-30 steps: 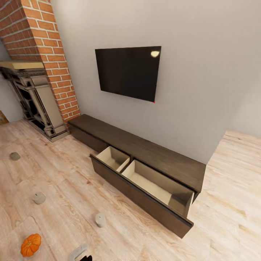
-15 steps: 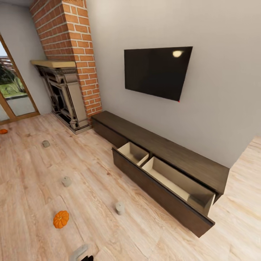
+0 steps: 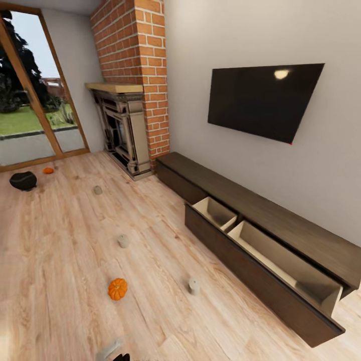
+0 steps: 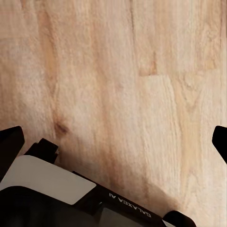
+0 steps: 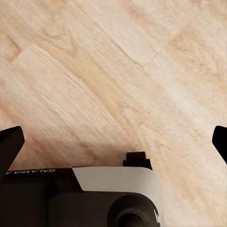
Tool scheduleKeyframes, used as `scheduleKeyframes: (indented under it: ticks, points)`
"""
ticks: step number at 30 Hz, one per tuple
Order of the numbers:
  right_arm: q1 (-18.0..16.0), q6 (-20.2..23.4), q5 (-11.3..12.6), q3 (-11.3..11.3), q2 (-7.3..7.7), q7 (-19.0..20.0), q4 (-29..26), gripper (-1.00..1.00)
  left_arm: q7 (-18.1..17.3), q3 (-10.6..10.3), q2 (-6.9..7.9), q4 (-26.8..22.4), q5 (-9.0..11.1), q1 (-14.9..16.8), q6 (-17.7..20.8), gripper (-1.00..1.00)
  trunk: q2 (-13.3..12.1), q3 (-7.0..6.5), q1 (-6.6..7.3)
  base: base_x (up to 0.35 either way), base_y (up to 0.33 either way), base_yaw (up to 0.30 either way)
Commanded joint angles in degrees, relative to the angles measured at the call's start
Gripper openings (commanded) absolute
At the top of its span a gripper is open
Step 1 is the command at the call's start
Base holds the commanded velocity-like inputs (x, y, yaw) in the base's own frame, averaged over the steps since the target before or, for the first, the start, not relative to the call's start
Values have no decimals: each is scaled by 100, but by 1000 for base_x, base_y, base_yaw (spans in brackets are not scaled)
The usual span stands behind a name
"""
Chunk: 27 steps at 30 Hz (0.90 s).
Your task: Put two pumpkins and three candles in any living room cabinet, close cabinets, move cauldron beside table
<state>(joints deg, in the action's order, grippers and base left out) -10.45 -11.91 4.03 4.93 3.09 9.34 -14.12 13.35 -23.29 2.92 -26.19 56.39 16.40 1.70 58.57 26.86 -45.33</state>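
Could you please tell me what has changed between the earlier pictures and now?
Only the camera swung left, bringing the window, cauldron and far pumpkin into sight. The near pumpkin, the candles and the open cabinet drawer stayed put; nothing was grasped.

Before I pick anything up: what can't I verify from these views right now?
- Far small orange pumpkin, head view: too small to show ribs or stem.
- Pulled-out drawer of the long dark-brown wood cabinet, head view: its front wall hides part of the pale inside.
- Black cauldron: contents not visible.
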Motion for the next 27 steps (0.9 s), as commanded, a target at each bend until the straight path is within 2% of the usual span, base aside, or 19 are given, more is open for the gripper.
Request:
scheduleKeyframes:
  ticks: [1, 16, 27]
  points:
    - [-1, -13, 42, 47, -2, 59, 1, 100, 45, -44, 7, -12, 30, 4, 14, 100, 4, 6, 0, 0, 289, 276]
    - [-3, -13, 37, 46, -3, 59, -3, 100, 45, -44, -50, -12, 23, 4, 14, 100, 4, 6, 0, 1, 290, 276]
    - [-5, -13, 36, 43, -4, 59, 0, 100, 45, -44, -63, -9, 27, 4, 22, 100, 4, 6, 0, 86, 290, 276]
